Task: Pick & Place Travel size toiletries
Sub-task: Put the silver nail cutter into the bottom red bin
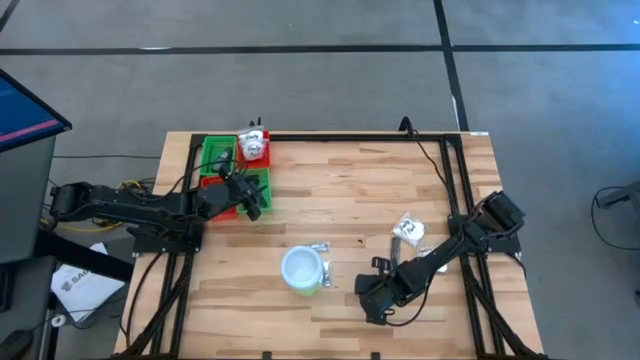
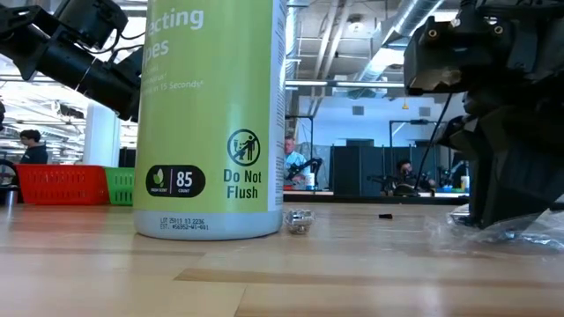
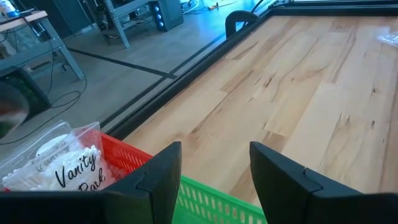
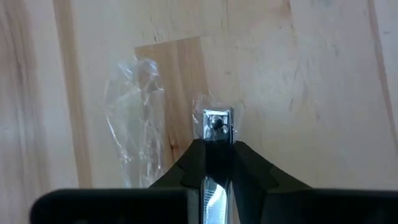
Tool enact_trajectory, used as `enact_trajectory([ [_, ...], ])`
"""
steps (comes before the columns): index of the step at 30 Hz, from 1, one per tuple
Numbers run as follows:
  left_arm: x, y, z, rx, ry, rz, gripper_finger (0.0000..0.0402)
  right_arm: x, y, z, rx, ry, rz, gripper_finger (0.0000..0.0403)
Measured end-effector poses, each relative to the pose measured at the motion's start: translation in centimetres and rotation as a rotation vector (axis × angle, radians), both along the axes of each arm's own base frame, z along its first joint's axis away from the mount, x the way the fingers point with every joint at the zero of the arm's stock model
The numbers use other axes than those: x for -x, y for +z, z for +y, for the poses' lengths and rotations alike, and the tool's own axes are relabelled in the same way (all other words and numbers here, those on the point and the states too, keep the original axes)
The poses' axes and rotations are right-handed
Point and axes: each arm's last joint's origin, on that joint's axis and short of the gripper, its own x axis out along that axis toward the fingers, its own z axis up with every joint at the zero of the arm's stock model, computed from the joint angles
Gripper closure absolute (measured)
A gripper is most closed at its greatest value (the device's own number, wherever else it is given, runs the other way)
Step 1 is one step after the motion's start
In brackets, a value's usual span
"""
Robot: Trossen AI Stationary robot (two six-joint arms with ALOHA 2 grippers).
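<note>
We have our right gripper [image 4: 216, 146] low over the front right part of the counter [image 1: 340, 190], its fingers clamped on a small shiny metal item [image 4: 216, 124], probably a nail clipper, whose end pokes out past the fingertips. In the right wrist view a crumpled clear wrapper [image 4: 134, 118] lies on the wood just beside it.

Our left gripper [image 3: 214, 180] sits with its fingers apart and nothing between them, over the red and green tray [image 1: 215, 160] at the back left of the counter. A packet of cotton swabs [image 3: 59, 165] lies in a red compartment there, so we judge at least one item already placed.

Left on the counter, as far as we can see: two white packets and a long dark item near the right arm, two small shiny pieces [image 2: 300, 220] beside the wipes tub [image 1: 301, 268], and a tiny dark bit [image 2: 385, 215] farther back. We cannot tell what else the tray holds.

We judge the task partly done, with the held item due to travel across to the tray and a few pieces to follow.
</note>
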Motion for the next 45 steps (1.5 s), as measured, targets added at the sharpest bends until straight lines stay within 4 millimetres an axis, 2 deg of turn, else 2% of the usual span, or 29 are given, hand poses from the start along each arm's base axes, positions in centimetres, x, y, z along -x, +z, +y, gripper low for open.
enact_trajectory([
  [6,0.0,0.0,0.0,0.0,0.0,0.0,0.022,-0.7,1.1,-0.4,0.022,0.026,0.039,0.0363],
  [12,0.0,0.0,0.0,0.0,0.0,0.0,0.022,-2.3,3.3,-0.4,0.046,0.104,0.017,0.0363],
  [17,0.0,0.0,0.0,-0.001,0.0,-0.005,0.022,-3.5,5.1,-1.4,0.123,0.129,0.019,0.0363],
  [32,-0.6,0.8,-0.3,0.035,-0.147,-0.106,0.022,-8.4,10.3,-7.8,0.325,0.203,-0.058,0.0363],
  [45,-0.8,1.2,-0.5,0.047,-0.216,-0.156,0.022,-11.4,14.8,-13.1,0.427,0.254,-0.181,0.0363],
])
